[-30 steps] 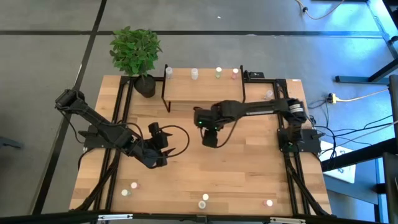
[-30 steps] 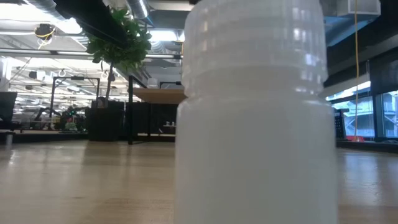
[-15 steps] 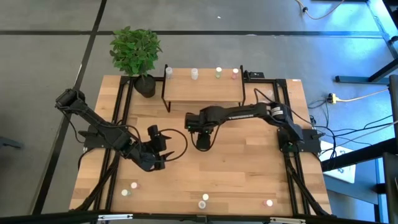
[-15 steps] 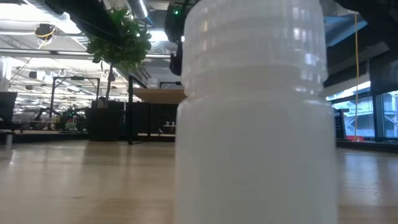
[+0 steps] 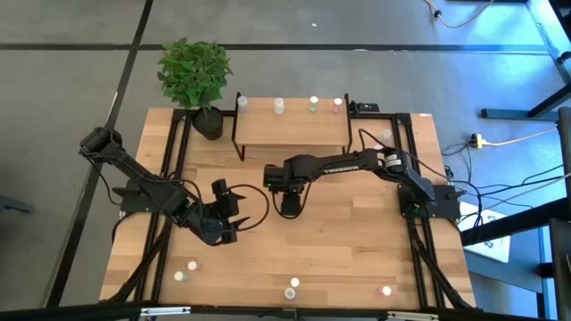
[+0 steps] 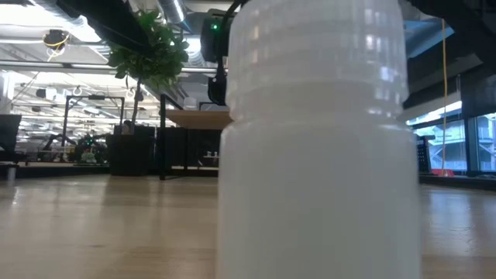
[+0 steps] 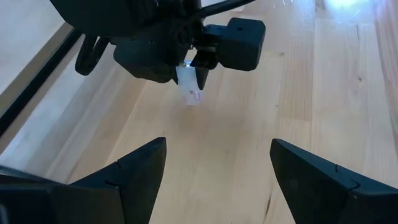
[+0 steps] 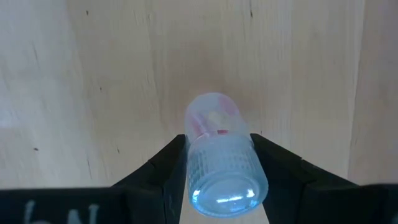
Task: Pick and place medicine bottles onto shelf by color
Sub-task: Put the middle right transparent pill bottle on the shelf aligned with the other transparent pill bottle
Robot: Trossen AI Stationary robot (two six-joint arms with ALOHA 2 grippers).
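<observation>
A clear-capped medicine bottle (image 8: 219, 162) is pinched by the right tool (image 8: 217, 171) above the worktop (image 5: 357, 232), just in front of the shelf (image 5: 290, 125). The left tool (image 7: 214, 162) is held spread, farther from the shelf.

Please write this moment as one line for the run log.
right gripper: shut on bottle, mid-table | left gripper: open, waiting | shelf: four bottles
</observation>
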